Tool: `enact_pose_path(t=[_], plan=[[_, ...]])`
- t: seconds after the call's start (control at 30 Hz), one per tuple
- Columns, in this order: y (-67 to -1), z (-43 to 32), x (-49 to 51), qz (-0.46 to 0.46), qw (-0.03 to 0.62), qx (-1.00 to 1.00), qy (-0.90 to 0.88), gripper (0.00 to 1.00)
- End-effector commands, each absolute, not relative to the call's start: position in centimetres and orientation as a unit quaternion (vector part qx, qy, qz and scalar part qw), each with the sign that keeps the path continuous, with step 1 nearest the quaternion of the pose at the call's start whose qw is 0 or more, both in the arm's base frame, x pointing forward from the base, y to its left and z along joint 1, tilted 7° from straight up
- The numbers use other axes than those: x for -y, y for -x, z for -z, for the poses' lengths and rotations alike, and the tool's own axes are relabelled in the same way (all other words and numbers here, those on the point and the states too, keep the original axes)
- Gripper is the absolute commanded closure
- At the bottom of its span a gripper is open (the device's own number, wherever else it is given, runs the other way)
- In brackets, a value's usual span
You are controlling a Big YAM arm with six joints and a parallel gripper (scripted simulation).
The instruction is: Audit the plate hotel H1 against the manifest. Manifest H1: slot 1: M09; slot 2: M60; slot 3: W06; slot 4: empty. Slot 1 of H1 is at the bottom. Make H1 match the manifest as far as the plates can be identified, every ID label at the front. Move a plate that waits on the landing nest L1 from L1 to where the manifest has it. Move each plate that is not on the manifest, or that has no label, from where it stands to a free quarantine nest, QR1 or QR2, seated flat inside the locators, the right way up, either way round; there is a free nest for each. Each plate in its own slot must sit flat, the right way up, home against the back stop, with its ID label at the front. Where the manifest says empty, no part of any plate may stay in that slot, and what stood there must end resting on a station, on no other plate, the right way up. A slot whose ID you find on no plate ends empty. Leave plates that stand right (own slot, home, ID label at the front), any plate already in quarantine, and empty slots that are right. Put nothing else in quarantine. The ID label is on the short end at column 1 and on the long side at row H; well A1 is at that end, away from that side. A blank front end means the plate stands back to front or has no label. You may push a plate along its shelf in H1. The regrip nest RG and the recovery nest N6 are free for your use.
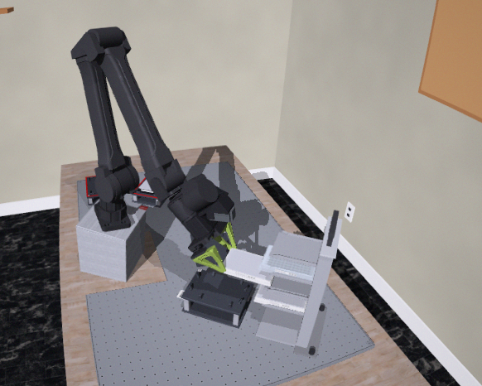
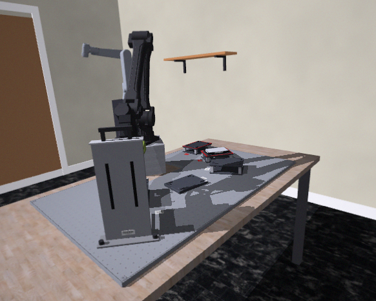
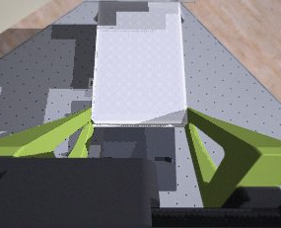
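My gripper (image 1: 229, 259) (image 3: 139, 113) is shut on a white plate (image 1: 244, 261) (image 3: 138, 73), held level by its long sides near the front end. Its far end reaches in at the open side of hotel H1 (image 1: 316, 290) (image 2: 125, 190), below a clear plate (image 1: 289, 269). Another white plate (image 1: 283, 301) sits on a lower shelf. The top shelf (image 1: 297, 247) shows no plate. A red-edged nest (image 2: 218, 155) holds a white plate (image 2: 216, 150); the other red-edged nest (image 2: 197, 145) is empty. No ID label is readable.
A raised dark nest (image 1: 216, 292) (image 3: 131, 144) without a plate stands before H1, just below the held plate. In the exterior view, a low dark nest (image 2: 186, 183) and another raised dark nest (image 2: 226, 164) stand empty. H1's back panel hides its shelves there.
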State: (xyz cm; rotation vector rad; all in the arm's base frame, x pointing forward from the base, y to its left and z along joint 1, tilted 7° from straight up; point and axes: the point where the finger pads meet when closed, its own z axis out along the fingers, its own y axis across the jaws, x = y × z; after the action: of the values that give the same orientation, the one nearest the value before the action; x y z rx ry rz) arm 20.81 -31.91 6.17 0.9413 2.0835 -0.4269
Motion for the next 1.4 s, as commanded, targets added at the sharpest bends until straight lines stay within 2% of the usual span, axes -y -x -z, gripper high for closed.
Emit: enact_pose_path(t=[0.0,1.37], plan=[[-21.5,-7.7,33.2,0.182,0.414,-0.814,-0.365,0.14],[-23.8,-8.1,35.4,0.185,0.424,-0.810,-0.361,0.14]])
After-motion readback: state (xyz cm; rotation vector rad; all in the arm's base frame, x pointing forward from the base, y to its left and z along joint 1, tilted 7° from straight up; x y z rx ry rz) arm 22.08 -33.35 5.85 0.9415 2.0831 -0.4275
